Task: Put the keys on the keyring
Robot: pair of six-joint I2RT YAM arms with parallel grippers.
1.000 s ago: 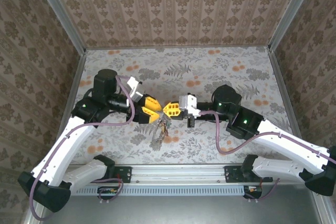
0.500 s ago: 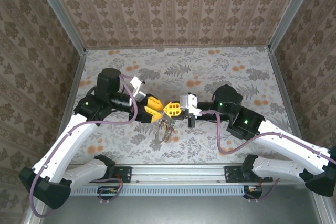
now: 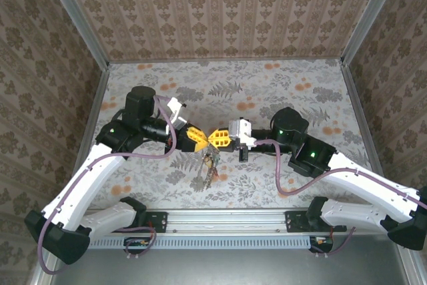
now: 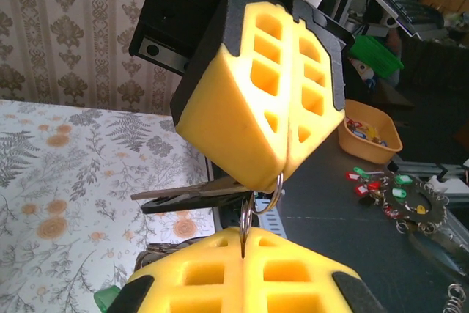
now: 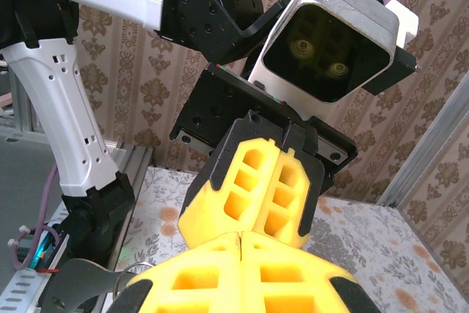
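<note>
Left gripper [image 4: 244,243], jaws closed, pinches the thin metal keyring [image 4: 245,214] in the seam of its yellow fingers. Right gripper [image 4: 284,170], also closed, meets it tip to tip and seems to pinch the ring's upper side. A dark key [image 4: 187,197] juts out sideways. Other keys [image 3: 205,168] dangle below, above the floral table [image 3: 300,98]. Both grips should hold firm and level, without twisting the ring.

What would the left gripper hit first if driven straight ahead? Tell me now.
Probably the yellow-fingered right gripper: the left gripper points at it nearly tip to tip, with just the thin metal keyring bridging the gap.
</note>
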